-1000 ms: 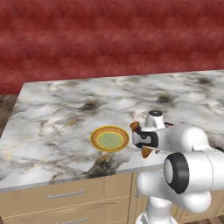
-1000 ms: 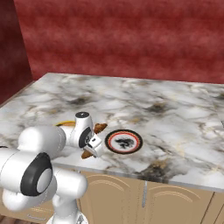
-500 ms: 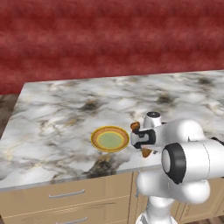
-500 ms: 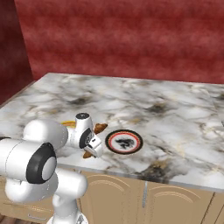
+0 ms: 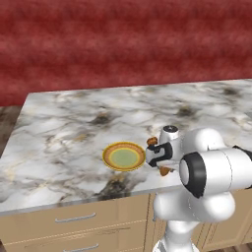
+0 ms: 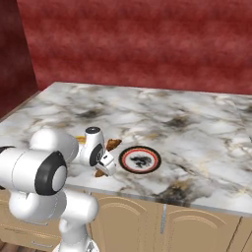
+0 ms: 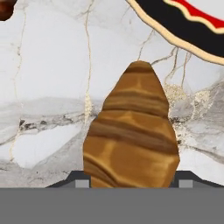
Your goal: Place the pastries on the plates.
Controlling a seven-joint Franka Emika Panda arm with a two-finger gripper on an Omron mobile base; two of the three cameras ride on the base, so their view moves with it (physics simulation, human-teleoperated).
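Marble counter runs in front of a red wall, with tan cabinet doors below its front edge. Seen from the hand, one pastry stands between the claw's fingers with its tapered tip pointing away over the stone; the fingers themselves are hidden low in that view, so I cannot tell whether they are clenched on it or only beside it. From the right base camera the gripper hangs low over the counter near its front edge, the pastry's brown end just showing beneath it. A second pastry lies on the marble just beyond the hand. The red-rimmed plate sits just to the right of the gripper, and the yellow plate lies on the other side of the hand.
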